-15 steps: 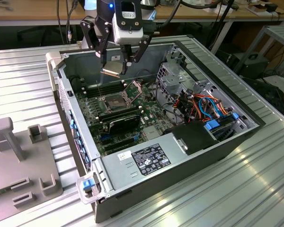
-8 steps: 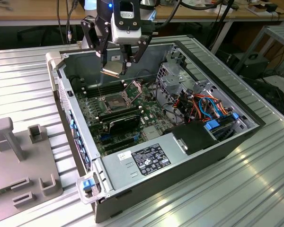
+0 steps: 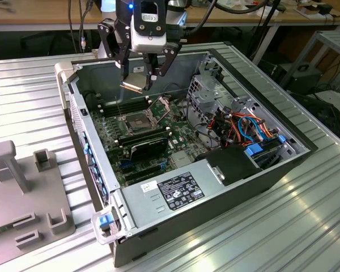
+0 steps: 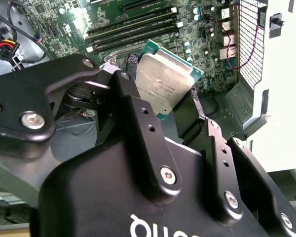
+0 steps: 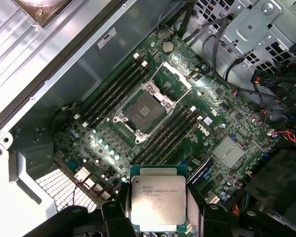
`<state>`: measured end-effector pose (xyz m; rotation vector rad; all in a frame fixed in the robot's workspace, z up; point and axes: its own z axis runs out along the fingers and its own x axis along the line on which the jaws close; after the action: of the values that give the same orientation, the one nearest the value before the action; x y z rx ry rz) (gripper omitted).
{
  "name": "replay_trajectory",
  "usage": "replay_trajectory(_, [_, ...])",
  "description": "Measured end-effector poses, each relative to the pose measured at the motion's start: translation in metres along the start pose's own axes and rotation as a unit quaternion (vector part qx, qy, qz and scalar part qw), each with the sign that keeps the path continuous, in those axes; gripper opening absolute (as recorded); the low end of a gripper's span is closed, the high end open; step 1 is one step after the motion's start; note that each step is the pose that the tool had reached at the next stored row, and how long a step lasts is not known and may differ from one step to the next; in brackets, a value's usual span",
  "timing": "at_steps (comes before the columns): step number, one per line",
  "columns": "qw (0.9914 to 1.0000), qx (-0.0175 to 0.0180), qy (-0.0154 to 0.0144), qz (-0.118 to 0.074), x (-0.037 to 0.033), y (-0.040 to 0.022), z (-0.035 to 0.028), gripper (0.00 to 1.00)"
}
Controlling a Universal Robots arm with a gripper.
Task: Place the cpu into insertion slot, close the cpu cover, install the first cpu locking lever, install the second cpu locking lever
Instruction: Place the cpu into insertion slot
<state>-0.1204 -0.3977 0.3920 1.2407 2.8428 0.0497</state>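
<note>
The arm reaches down from above over the open computer case [image 3: 215, 205], its wrist pointing at the green board. The gripper [image 3: 140, 76] is clamped on the cpu [image 3: 136, 84]. In the second wrist view, black fingers [image 4: 129, 96] press on opposite edges of the chip, which sits tilted between them.

The cpu hangs in the air, well apart from the board. Below it lies the insertion slot [image 3: 137, 122], its dark centre bare. The cpu cover [image 3: 161, 106] stands raised on its hinge at the slot's edge toward the exterior view's right.

There is one chip, one socket and one cover. Two banks of long memory slots [image 5: 111, 91] flank the socket, one bank on each side. One black card [image 3: 150, 145] lies just beside the socket, nearer the camera in the exterior view.

The first wrist view faces the chip's silvery top and looks onto the socket and the open frame. The second wrist view shows the chip's green rim and its slant. The exterior view shows the top face, looking tan. It also takes in the ribbed metal table [image 3: 272, 241] under the case and a grey fixture [image 3: 22, 192] on the exterior view's left.
</note>
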Motion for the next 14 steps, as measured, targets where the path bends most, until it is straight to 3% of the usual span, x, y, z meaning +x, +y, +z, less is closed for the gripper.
replay_trajectory(14, [0.99993,0.0003,-0.0005,0.011,0.0000,0.0000,0.0000,0.55])
